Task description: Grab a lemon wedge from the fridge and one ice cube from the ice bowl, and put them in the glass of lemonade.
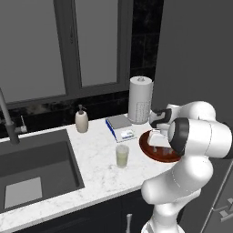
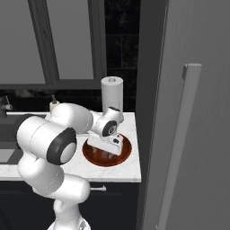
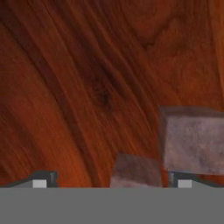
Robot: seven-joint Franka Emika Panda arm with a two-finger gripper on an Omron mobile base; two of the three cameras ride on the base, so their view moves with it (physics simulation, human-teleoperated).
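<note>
The gripper (image 3: 111, 183) is lowered into the ice bowl (image 2: 90, 158), which sits on the counter (image 1: 98, 166) at its right end, close to the front edge and next to the fridge (image 2: 152, 112). The jaws are spread wide and hold nothing. In the hand view the two dark fingertips (image 3: 41, 180) stand well apart over the bowl floor, and a small ice cube (image 3: 136, 171) lies between them; my judgement is that the hand is lined up this way to close on that cube. A larger ice cube (image 3: 192, 140) lies just beside it, over the right fingertip, and could be caught or nudged on closing.

The bowl is wide, shallow and round, glossy reddish-brown, with a wood-grain pattern on its floor. The cubes are blocky, frosted grey and slightly translucent.

The glass of lemonade (image 1: 122, 156), a small clear tumbler of pale yellow-green liquid, stands on the white marbled counter just left of the bowl, toward the front edge, apart from it and upright. That is a short carry from the bowl.

Toward the counter's back edge are a paper towel roll (image 1: 140, 99), a flat scale (image 1: 121, 126) and a beige soap dispenser (image 1: 81, 119). The sink (image 1: 32, 168) takes up the left end.

The fridge is matte grey with a long vertical bar handle (image 2: 179, 143); its door looks shut. The lemon wedge cannot be located.
</note>
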